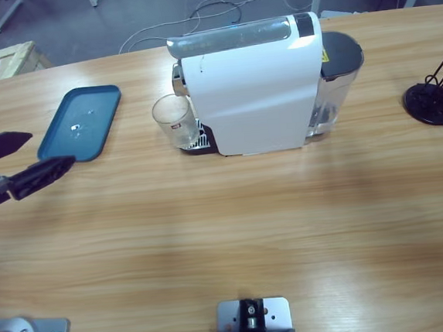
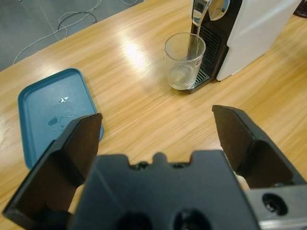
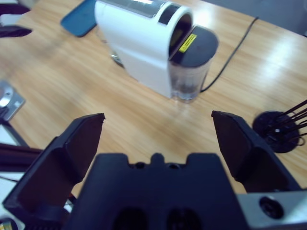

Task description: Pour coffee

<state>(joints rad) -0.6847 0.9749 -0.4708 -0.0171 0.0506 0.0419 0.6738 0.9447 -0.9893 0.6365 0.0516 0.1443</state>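
Glass cup [image 2: 184,60] stands upright under the white coffee machine [image 1: 253,85] spout; only a shallow pale film inside. Left claw [image 1: 21,162] spread wide beside the teal tray [image 1: 78,122]; right claw [image 3: 158,139] wide too, holding nothing.

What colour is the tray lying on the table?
The tray is teal blue, clearest in the high view.

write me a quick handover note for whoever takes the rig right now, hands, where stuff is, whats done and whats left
Left hand: open, empty, over the table beside the blue tray, facing the glass cup.
Right hand: open, empty, held off to the right of the coffee machine, near its water tank.
The cup stands on the machine's drip grate under the spout; only a shallow bit of liquid shows at its bottom.
Done: cup placed under the spout.
Left: grasp the cup and pour the coffee; nothing is held yet.
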